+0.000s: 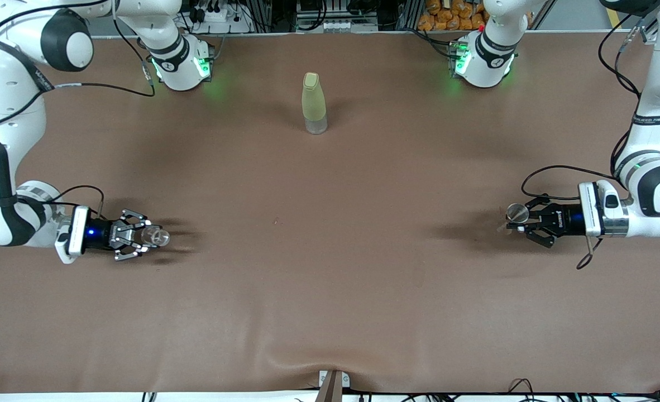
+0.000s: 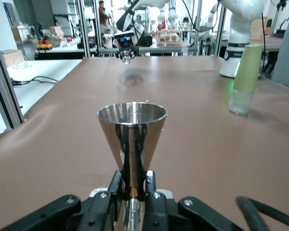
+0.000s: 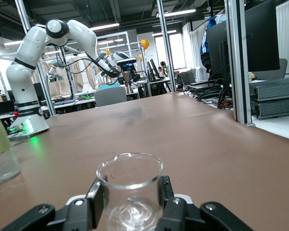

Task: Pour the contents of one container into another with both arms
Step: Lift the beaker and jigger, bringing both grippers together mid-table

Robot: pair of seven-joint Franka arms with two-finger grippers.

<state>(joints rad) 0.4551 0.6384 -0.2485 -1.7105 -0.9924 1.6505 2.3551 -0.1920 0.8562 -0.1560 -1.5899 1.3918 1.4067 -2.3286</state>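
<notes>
The left gripper (image 1: 517,220) pinches the metal measure (image 1: 516,212) upright above the surface (image 1: 330,268). The right gripper (image 1: 150,237) pinches the glass cup (image 1: 156,236). Lettering on the arms is seemingly too small to read.

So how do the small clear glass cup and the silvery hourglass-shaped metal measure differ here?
The clear glass cup is see-through with straight walls; the silvery hourglass-shaped metal measure is shiny, opaque and flares from a narrow waist. The cup sits in the right gripper, the measure in the left gripper, at different ends of the table. Both are upright, gripped and held above it.
</notes>
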